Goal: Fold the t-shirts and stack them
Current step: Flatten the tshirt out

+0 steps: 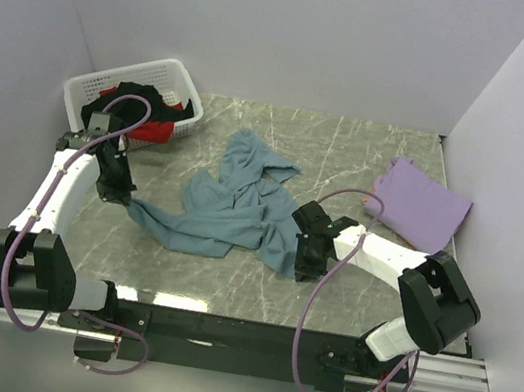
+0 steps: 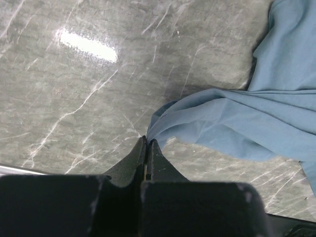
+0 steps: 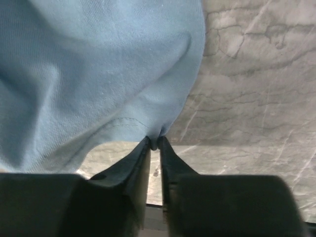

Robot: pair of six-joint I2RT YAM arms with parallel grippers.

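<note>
A dusty teal-blue t-shirt (image 1: 235,207) lies crumpled across the middle of the marble table. My left gripper (image 1: 127,198) is shut on its left tip; the left wrist view shows the cloth (image 2: 232,118) pinched between my closed fingertips (image 2: 148,140). My right gripper (image 1: 297,263) is shut on the shirt's right hem, which the right wrist view shows bunched (image 3: 98,74) between the fingertips (image 3: 155,143). A folded lavender-purple t-shirt (image 1: 420,206) lies at the right. Black and red shirts (image 1: 144,117) sit in the basket.
A white slotted plastic basket (image 1: 87,84) stands at the back left corner. Grey walls close the table on the left, back and right. The table's front edge (image 1: 251,318) runs just ahead of the arm bases.
</note>
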